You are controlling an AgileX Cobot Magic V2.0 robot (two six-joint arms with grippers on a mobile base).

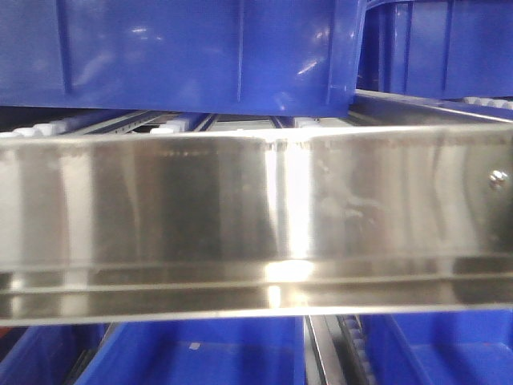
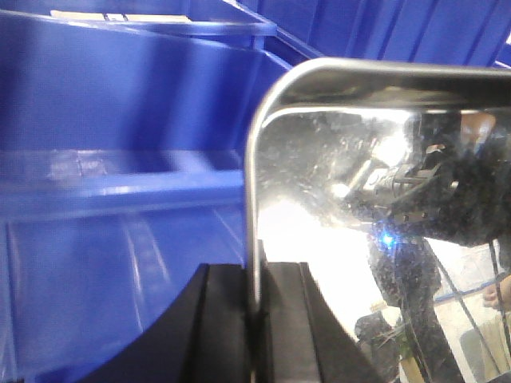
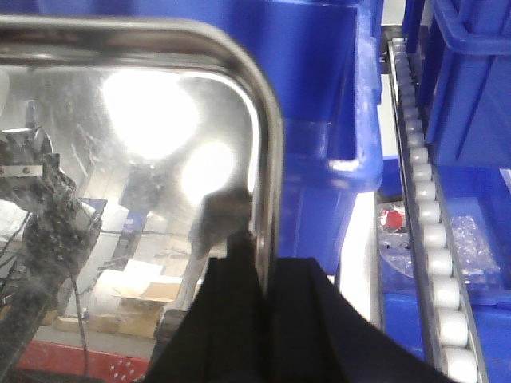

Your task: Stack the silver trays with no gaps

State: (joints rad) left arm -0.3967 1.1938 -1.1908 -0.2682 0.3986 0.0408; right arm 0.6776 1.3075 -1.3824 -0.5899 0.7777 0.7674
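So, one silver tray point(image 2: 343, 167) per wrist view, each pinched by its rim.
Left wrist view: it fills the right half of the shot, and the left gripper point(image 2: 254, 299) has both black fingers closed tight on the rolled rim of its left side, with blue crates point(image 2: 120, 120) behind it. Right wrist view: one silver tray point(image 3: 144, 159) again, with the right gripper point(image 3: 259, 267) clamped on the right-side rim. Can't tell if it's the same one. Next to it are at least two blue crates and one track of white rollers point(image 3: 431, 247). Front view is mostly one steel band point(image 1: 256, 216) with one bolt head point(image 1: 498, 179), two blue crates above it and at least two below.
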